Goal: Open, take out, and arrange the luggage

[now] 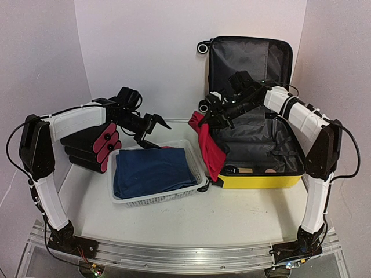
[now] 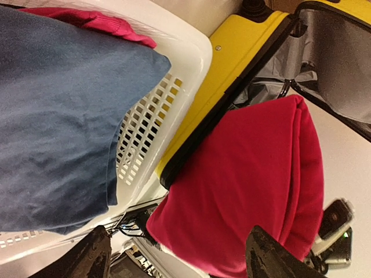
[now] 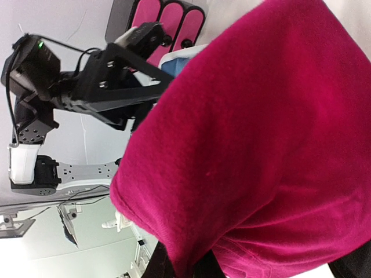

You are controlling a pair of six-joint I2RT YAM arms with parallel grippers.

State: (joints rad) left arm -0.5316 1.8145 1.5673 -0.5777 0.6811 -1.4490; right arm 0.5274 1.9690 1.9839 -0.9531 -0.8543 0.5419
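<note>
The right pincer [image 1: 206,119] grips red cloth [image 1: 211,153] over the suitcase [image 1: 261,181] edge; the left pincer [image 1: 162,136] gapes empty above the basket [image 1: 156,200] rim.

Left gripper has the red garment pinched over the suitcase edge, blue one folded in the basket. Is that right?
Not quite: the right gripper holds the red garment over the suitcase edge, as the top external view shows. The left gripper hangs open above the basket. The blue garment does lie folded in the basket.
</note>
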